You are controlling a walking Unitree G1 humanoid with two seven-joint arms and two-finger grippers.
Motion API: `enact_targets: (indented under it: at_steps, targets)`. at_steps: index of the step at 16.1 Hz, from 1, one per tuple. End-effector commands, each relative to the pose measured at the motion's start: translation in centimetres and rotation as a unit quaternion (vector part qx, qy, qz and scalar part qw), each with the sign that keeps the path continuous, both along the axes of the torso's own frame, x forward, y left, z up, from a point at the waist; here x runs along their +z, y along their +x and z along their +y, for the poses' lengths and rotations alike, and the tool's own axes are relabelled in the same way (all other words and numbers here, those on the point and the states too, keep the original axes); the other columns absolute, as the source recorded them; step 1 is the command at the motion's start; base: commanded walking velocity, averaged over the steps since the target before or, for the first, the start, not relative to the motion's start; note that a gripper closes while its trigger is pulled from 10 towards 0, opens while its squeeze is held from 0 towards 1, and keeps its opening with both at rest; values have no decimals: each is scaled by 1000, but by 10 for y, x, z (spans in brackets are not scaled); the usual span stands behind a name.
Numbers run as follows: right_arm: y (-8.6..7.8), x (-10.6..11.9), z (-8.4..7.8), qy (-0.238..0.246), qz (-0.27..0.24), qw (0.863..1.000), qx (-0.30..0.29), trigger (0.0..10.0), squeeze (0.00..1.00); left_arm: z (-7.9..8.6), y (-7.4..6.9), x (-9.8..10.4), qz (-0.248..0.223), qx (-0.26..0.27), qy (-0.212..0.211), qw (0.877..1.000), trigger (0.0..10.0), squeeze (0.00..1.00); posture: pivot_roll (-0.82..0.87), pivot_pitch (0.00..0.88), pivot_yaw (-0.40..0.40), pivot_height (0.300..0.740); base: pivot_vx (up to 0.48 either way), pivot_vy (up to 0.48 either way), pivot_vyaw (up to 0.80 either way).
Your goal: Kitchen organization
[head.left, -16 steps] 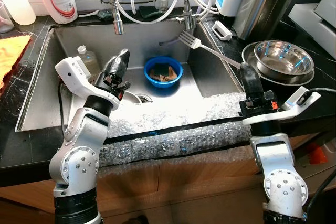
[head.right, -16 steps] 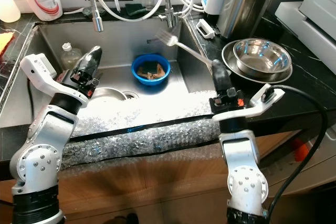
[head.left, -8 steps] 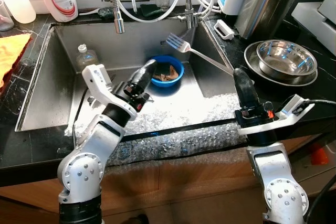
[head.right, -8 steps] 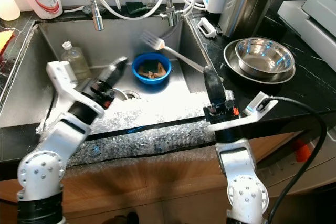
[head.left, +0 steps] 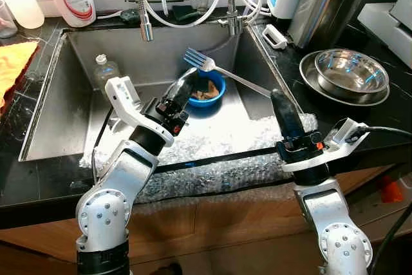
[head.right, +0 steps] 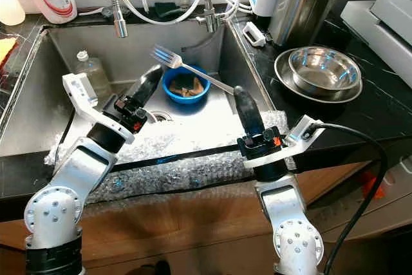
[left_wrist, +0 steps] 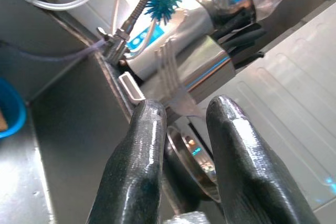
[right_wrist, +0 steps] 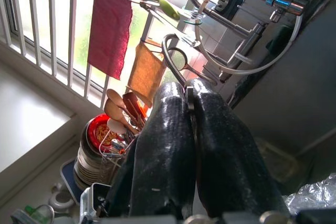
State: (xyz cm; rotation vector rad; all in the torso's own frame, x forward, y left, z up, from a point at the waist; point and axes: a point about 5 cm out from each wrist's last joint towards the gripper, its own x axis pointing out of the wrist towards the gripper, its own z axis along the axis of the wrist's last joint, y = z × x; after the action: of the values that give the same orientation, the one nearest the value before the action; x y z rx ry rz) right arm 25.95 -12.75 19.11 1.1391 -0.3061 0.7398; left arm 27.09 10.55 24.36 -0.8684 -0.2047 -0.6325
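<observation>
The right gripper (head.left: 280,100) has moved left since a second ago, its fingers clamped on the handle of the silver metal fork (head.left: 222,71), whose prongs now stand above the round blue plastic bowl (head.left: 207,89) in the steel sink (head.left: 71,94). The left gripper (head.left: 183,86), fingers slightly apart, has reached beside the bowl.

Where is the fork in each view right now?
Left eye: fork, held by the right gripper, tines above the blue bowl.
Right eye: fork, over the same bowl.
Left wrist: blurred fork beyond the fingertips.
Right wrist: handle edge between the fingers.
</observation>
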Motion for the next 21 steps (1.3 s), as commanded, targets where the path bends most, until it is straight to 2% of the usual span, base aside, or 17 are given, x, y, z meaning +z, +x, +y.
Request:
enact_targets:
  at_steps: [1,5,6,8,10,15,21]
  targets:
    - [-6,3,5,14,-11,1000,12,10000,0,-6,-4,5,-10,-17,6,1000,10000,0,74,113,-43,740,0,0,0]
    - [-8,3,9,9,-13,1000,24,10000,0,-6,-3,4,-11,-5,9,1000,10000,0,69,117,-47,740,0,0,0]
    - [-8,4,9,7,-13,1000,25,10000,0,-6,-3,4,-13,-4,11,1000,10000,1000,70,122,-47,740,0,0,0]
    - [-8,5,9,6,-15,999,27,10000,0,-6,-4,3,-14,-1,21,1000,10000,1000,68,127,-49,740,0,0,0]
    - [-8,6,9,5,-17,999,32,10000,0,-3,-1,4,-13,20,20,1000,10000,0,67,130,-51,740,0,0,0]
    - [-11,6,11,4,-15,999,45,10000,0,6,6,6,-11,68,15,998,10000,0,66,136,-52,740,0,0,0]
    - [-12,3,16,-11,-3,998,66,10000,0,11,6,6,-12,83,1,996,10000,0,64,143,-55,740,0,0,0]
